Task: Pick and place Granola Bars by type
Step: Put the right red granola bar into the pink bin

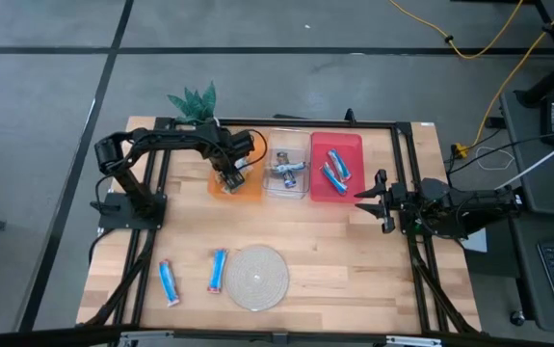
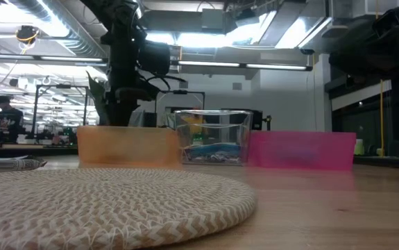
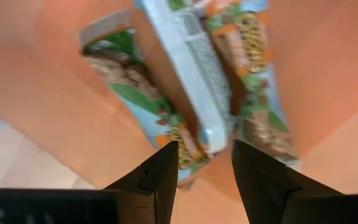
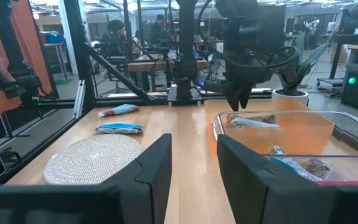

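Left gripper [image 1: 226, 179] over the orange bin [image 1: 248, 190]
Its fingers parted above green-and-tan granola bars [image 3: 166, 118]; right gripper [image 1: 377, 200] open, empty, near the desk's [image 1: 354, 260] right edge; two blue bars [image 1: 192, 277] near the front edge.

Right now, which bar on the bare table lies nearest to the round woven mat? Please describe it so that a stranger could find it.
Find the round woven mat at the table's near edge. Two blue bars lie on the wood on the left arm's side of it. The one you want lies right beside the mat; the other blue bar lies farther from the mat.
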Available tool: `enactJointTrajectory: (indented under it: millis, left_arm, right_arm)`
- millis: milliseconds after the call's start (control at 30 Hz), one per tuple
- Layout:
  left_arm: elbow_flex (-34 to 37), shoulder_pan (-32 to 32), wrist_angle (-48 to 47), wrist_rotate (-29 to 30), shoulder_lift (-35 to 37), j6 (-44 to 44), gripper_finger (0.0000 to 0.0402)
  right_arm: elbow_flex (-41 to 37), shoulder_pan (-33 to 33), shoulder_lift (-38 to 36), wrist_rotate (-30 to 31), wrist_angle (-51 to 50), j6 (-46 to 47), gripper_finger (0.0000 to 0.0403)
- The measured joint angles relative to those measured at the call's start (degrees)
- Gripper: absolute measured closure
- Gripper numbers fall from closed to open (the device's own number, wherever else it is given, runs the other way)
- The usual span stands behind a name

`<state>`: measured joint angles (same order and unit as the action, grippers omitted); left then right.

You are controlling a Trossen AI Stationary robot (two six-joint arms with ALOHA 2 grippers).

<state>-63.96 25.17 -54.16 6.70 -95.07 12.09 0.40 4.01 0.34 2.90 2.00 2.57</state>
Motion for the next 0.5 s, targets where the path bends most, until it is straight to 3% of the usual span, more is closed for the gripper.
enactJointTrajectory:
  millis: [200,500]
  left_arm:
    - [-0.04,-0.89,-0.15,-5.03,2.8,-0.87,0.0249]
    - [-0.07,-2.59,-2.01,-7.75,13.59,2.34,0.0231]
  right_arm:
    - [0.0,0.0,0.01,0.0,0.02,-0.01,0.0271]
    - [0.0,-0.02,0.02,0.0,0.02,0.0,0.0271]
